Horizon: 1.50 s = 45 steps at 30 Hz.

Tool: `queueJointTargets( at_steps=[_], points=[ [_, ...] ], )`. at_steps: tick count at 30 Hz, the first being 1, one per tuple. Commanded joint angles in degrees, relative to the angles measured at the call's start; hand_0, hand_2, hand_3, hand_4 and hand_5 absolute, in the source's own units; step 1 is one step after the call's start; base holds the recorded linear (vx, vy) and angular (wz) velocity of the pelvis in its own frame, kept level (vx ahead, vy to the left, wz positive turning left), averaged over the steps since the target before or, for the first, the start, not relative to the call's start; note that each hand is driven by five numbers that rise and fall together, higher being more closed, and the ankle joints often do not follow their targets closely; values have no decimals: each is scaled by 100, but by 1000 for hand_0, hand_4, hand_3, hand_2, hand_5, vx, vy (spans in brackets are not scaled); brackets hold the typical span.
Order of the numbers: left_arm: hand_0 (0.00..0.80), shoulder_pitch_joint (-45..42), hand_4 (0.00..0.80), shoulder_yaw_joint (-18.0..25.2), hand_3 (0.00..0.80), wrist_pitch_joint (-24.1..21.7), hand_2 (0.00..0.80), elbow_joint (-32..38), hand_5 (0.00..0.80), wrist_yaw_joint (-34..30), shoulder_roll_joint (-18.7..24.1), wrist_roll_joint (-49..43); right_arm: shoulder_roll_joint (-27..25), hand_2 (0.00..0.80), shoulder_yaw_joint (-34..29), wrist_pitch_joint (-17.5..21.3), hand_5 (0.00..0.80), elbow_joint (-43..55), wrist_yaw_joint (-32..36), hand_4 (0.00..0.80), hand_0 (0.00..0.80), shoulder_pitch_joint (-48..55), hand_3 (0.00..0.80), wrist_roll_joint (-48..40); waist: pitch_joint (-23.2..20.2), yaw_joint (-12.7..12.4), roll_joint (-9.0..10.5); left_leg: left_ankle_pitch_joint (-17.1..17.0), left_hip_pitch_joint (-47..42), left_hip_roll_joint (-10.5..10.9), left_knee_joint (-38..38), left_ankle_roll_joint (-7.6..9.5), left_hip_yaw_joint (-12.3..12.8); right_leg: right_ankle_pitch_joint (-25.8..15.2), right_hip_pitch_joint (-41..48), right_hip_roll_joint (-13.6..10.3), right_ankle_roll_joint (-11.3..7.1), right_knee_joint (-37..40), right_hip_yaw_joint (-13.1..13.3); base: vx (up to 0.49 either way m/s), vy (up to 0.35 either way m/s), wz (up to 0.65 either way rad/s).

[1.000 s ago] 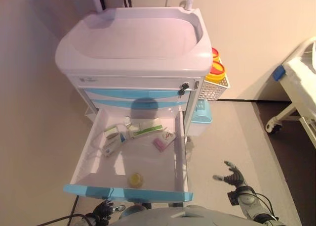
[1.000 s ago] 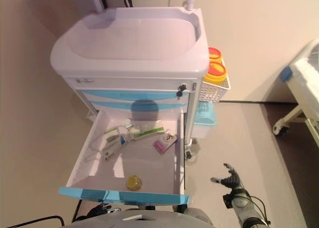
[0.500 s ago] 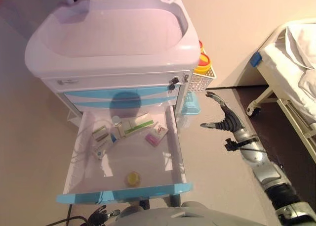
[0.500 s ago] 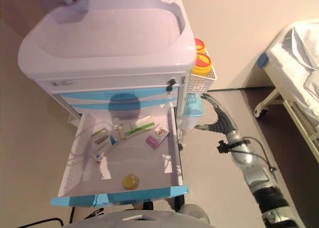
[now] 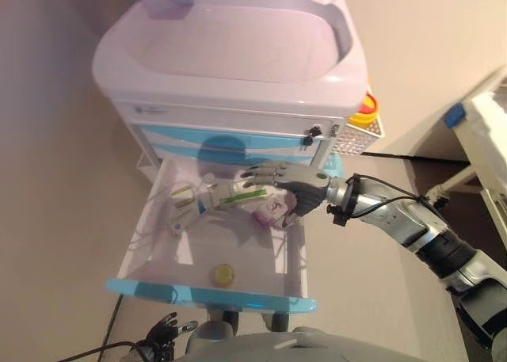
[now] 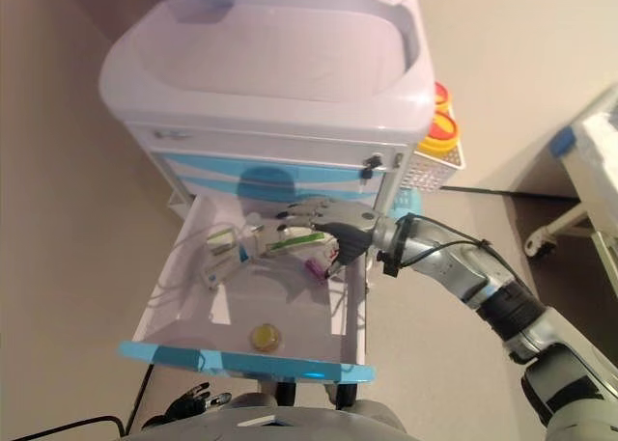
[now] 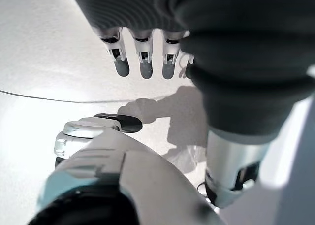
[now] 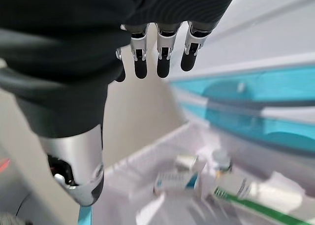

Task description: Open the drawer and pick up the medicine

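Note:
The cart's lower drawer [image 5: 212,293] stands pulled out, with a blue front. In it lie a green-and-white medicine box [image 5: 236,196], a pink packet [image 5: 270,212], a small green box [image 5: 182,195], a white tube [image 5: 181,220] and a yellow round pot [image 5: 223,274]. My right hand [image 5: 289,184] hovers over the drawer's back right, above the green-and-white box and the pink packet, with fingers straight and holding nothing. In its wrist view the fingers [image 8: 163,62] point over the boxes [image 8: 174,182]. My left hand [image 5: 163,330] hangs low below the drawer front, relaxed and empty.
The white cart top [image 5: 230,37] is a shallow tray. A white mesh basket with yellow-lidded containers [image 5: 363,123] hangs on the cart's right side. A bed frame with a wheel [image 5: 479,140] stands at the far right. The wall runs along the left.
My right hand has swung from the floor side at the right, up and left, to above the drawer's contents. The camera has shifted. The left hand has stayed low.

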<state>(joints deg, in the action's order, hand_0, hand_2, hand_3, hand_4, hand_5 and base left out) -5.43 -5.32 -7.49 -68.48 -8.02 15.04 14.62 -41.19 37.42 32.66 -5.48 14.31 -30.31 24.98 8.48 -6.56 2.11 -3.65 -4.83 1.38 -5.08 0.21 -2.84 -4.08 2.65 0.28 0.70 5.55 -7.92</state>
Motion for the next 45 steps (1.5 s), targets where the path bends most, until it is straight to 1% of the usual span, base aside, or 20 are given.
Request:
queueJointTargets(
  at_steps=[1, 7, 9, 10, 14, 17, 19, 23, 28, 32, 36, 45],
  points=[
    [0, 164, 0, -228, 0, -7, 0, -145, 0, 23, 222, 6, 267, 0, 487, 280, 0, -296, -208, 0, 0, -307, 0, 590, -93, -339, 223, 506, 143, 299, 60, 12, -317, 286, 224, -332, -516, -71, -184, 16, -46, 40],
    [0, 175, 0, -216, 0, 61, 0, -9, 0, 29, 266, -22, 728, 0, 1079, 206, 0, -1600, -744, 0, 0, -434, 0, 1506, -26, -735, 205, 432, 248, 336, 96, -49, -728, 375, 311, -344, -452, -81, -592, 3, -48, 43],
    [0, 180, 0, -205, 0, 53, 0, -22, 0, 5, 274, -66, 904, 0, 1155, 221, 0, -2040, -999, 0, 0, -417, 0, 1774, -8, -828, 198, 405, 284, 348, 106, -58, -842, 395, 321, -334, -429, -87, -683, -17, -54, 33],
    [0, 183, 0, -195, 0, 51, 0, -35, 0, -15, 286, -86, 1032, 0, 1204, 224, 0, -2377, -1197, 0, 0, -392, 0, 1947, 8, -913, 193, 388, 311, 355, 112, -65, -929, 415, 331, -326, -414, -90, -759, -15, -59, 38],
    [0, 168, 0, -171, 0, 49, 0, -59, 0, -57, 311, -173, 1321, 0, 1258, 335, 0, -3066, -1673, 0, 0, -286, 0, 2510, 38, -1073, 204, 339, 355, 361, 108, -87, -1131, 468, 372, -303, -387, -104, -929, -8, -64, 37],
    [0, 139, 0, -157, 0, 40, 0, -72, 0, -69, 328, -222, 1462, 0, 1316, 348, 0, -3354, -1833, 0, 0, -220, 0, 2612, 35, -1163, 223, 288, 374, 352, 85, -113, -1249, 503, 410, -275, -371, -105, -1029, 6, -60, 32],
    [0, 101, 0, -160, 0, 13, 0, -70, 0, -63, 307, -286, 1561, 0, 1316, 275, 0, -3467, -1883, 0, 0, -157, 0, 2573, 24, -1215, 225, 229, 395, 341, 61, -142, -1320, 523, 433, -259, -358, -106, -1096, 18, -44, 18],
    [0, 102, 0, -191, 0, -3, 0, -54, 0, -74, 288, -317, 1699, 0, 1299, 117, 0, -3627, -2030, 0, 0, -86, 0, 2590, 10, -1243, 214, 141, 449, 333, 32, -176, -1400, 545, 440, -241, -350, -109, -1173, 7, -25, 13],
    [0, 124, 0, -291, 0, -63, 0, 1, 0, -70, 222, -283, 1865, 0, 1252, -243, 0, -3796, -2323, 0, 0, 51, 0, 2824, 27, -1255, 148, 44, 544, 325, 23, -207, -1472, 558, 400, -232, -333, -130, -1245, -7, -6, 9],
    [0, 154, 0, -349, 0, -86, 0, 38, 0, -79, 189, -237, 1974, 0, 1215, -430, 0, -3931, -2548, 0, 0, 66, 0, 3038, 52, -1262, 91, 19, 599, 332, 44, -214, -1501, 561, 355, -244, -328, -165, -1276, -8, 3, 4],
    [0, 165, 0, -381, 0, -94, 0, 46, 0, -74, 164, -222, 2035, 0, 1247, -571, 0, -3977, -2635, 0, 0, 83, 0, 3146, 88, -1278, 45, 45, 584, 318, 55, -223, -1493, 590, 364, -248, -321, -191, -1270, 0, 0, 0],
    [0, 184, 0, -420, 0, -134, 0, 41, 0, -102, 144, -195, 2101, 0, 1319, -591, 0, -4127, -2772, 0, 0, 126, 0, 3425, 82, -1284, 6, 6, 610, 347, 51, -207, -1524, 572, 363, -269, -338, -190, -1288, 0, 0, 0]
  ],
)
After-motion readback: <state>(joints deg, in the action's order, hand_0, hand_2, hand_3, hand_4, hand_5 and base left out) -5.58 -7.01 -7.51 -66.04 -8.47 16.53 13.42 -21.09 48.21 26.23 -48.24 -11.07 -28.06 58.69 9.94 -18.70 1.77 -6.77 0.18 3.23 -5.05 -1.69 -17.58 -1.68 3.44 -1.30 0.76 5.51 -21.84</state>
